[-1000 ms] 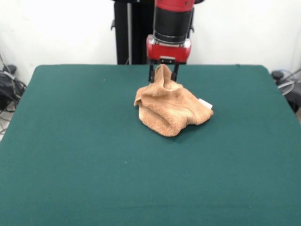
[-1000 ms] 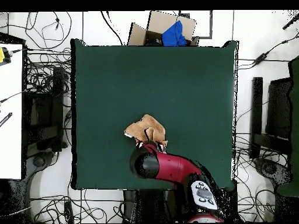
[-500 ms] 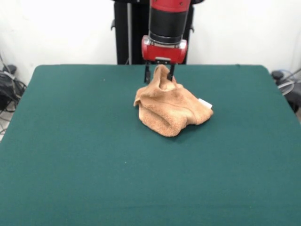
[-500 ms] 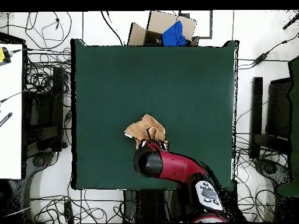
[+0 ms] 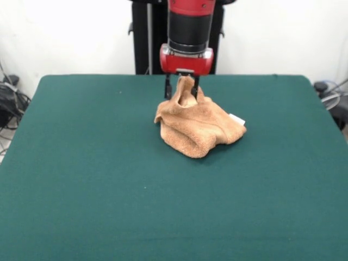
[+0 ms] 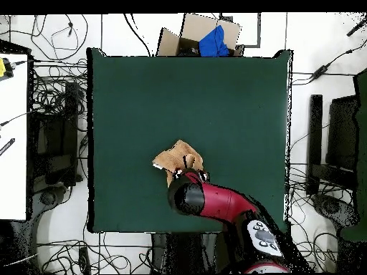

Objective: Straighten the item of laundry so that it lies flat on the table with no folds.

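**Crumpled towel with its peak between the gripper's open fingers**

One towel (image 5: pixel 198 128) lay on the table (image 5: pixel 109 190), bunched into a rounded heap rather than spread flat. Its cloth was light orange-tan terry with a nubbly, looped surface, and deep folds ran down its front. A pointed peak of cloth rose at the far side of the heap. One small white tag (image 5: pixel 237 119) stuck out at the heap's right edge in the front view; no writing on it could be read.

One gripper (image 5: pixel 181 87) hung straight down from the red-and-black arm (image 5: pixel 187 32) — its two dark fingers (image 5: pixel 168 88) stood on either side of the raised peak, open and not gripping that cloth. The rest of the towel rested on the table, below and in front of the gripper.

The table top was dark green, felt-like and rectangular, much wider than the towel. In the overhead view the towel (image 6: pixel 174 157) sat near the middle of the table's width, toward the edge nearest the robot's base, partly covered by the arm (image 6: pixel 215 204).

Beyond the table's far edge in the overhead view stood one brown cardboard box (image 6: pixel 188 34) with a blue object (image 6: pixel 213 43) in it — no label was legible. Many black cables (image 6: pixel 57 86) lay tangled on the white floor around the table.
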Action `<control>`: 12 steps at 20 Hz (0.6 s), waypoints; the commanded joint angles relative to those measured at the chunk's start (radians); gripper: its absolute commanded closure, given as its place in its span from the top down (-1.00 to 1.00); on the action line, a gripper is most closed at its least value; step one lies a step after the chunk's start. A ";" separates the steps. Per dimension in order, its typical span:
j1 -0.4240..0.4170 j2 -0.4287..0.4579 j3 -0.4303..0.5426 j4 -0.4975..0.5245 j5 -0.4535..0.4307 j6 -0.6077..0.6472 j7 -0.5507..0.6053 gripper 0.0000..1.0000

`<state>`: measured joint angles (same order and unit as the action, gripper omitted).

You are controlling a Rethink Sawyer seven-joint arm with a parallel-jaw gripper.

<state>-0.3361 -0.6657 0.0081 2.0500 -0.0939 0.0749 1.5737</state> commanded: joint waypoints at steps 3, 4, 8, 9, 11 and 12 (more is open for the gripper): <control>-0.003 0.041 0.093 -0.056 -0.034 -0.073 0.135 1.00; -0.006 0.042 0.094 -0.052 -0.039 -0.079 0.134 1.00; -0.007 0.042 0.091 -0.043 -0.051 -0.103 0.137 1.00; -0.009 0.043 0.094 -0.042 -0.052 -0.103 0.137 1.00; -0.012 0.043 0.094 -0.044 -0.052 -0.092 0.132 -1.00; -0.007 0.043 0.088 -0.047 -0.042 -0.077 0.135 -1.00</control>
<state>-0.3362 -0.6435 0.0251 2.0451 -0.1044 0.0335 1.5737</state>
